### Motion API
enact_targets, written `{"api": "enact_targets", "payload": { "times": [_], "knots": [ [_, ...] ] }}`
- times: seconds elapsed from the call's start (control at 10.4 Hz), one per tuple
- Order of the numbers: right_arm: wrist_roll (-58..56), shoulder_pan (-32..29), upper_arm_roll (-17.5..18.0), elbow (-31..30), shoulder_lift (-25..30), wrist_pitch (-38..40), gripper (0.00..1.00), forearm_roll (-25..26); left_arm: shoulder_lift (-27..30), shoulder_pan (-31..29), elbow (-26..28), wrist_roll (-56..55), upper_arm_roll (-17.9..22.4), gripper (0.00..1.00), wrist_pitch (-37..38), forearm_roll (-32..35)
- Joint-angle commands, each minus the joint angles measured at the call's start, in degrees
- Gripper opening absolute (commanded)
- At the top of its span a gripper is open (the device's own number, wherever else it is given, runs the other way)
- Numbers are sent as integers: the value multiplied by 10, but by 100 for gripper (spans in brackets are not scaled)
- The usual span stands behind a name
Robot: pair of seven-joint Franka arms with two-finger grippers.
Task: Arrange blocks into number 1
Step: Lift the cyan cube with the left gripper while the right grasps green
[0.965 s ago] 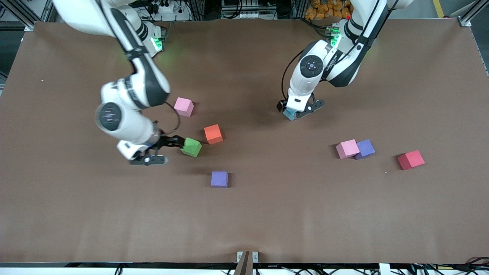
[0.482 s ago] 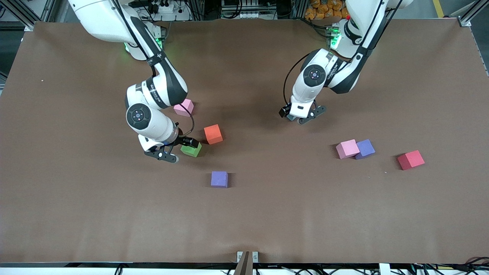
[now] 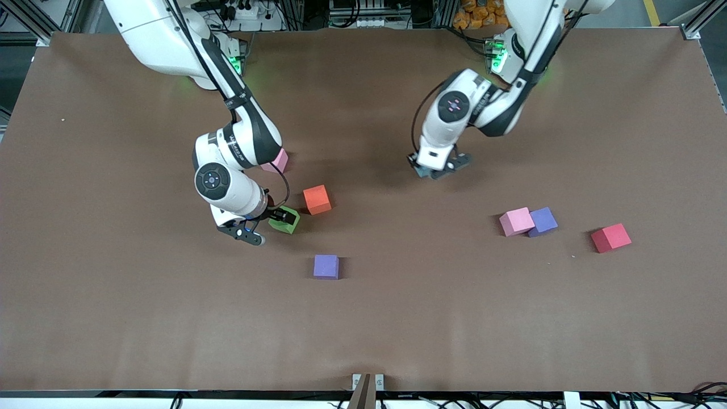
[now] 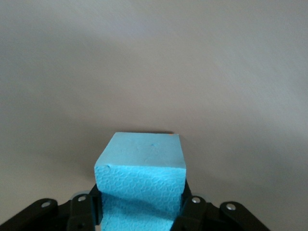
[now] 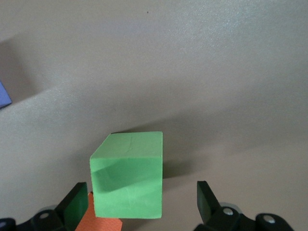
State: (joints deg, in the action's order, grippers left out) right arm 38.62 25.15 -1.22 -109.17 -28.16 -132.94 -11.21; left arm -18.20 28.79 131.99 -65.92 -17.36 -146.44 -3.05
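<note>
My left gripper (image 3: 434, 169) is shut on a blue block (image 4: 139, 183), with a finger pressed against each of two opposite sides, low at the brown table (image 3: 397, 318). My right gripper (image 3: 267, 225) stands open around a green block (image 3: 285, 220) that rests on the table. In the right wrist view the green block (image 5: 127, 180) lies between the fingertips, close to one and a clear gap from the other. Beside the green block sits an orange block (image 3: 317, 199). A purple block (image 3: 326, 266) lies nearer the front camera.
A pink block (image 3: 278, 161) is partly hidden by the right arm. Toward the left arm's end of the table a pink block (image 3: 516, 221) touches a purple one (image 3: 543, 220), with a red block (image 3: 611, 237) farther along.
The left gripper's fingers have shut on the blue block. The right gripper has swung in so that its open fingers now stand either side of the green block.
</note>
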Motion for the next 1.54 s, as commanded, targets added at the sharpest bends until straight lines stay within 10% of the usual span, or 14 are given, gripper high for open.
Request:
{"api": "enact_targets", "payload": {
  "times": [0.0, 0.68, 0.96, 1.25, 1.35, 1.45],
  "knots": [
    [8, 4, 1, 4, -5, -18, 100, -16, 6, 37, -22, -19, -42, 0, 3, 32],
    [-15, 16, -2, 0, -30, -47, 100, -35, -37, 128, -99, -14, -65, 0, 39, 128],
    [-38, 15, -3, -4, -38, -48, 67, -35, -74, 149, -118, -18, -49, 0, 39, 127],
    [-38, 15, -4, -4, -43, -47, 62, -35, -82, 148, -120, -22, -48, 0, 45, 125],
    [-38, 13, -4, -4, -41, -43, 62, -35, -82, 148, -121, -21, -45, 22, 61, 125],
    [-38, 11, -4, -4, -37, -41, 62, -35, -79, 148, -125, -23, -40, 99, 69, 122]
  ]
}}
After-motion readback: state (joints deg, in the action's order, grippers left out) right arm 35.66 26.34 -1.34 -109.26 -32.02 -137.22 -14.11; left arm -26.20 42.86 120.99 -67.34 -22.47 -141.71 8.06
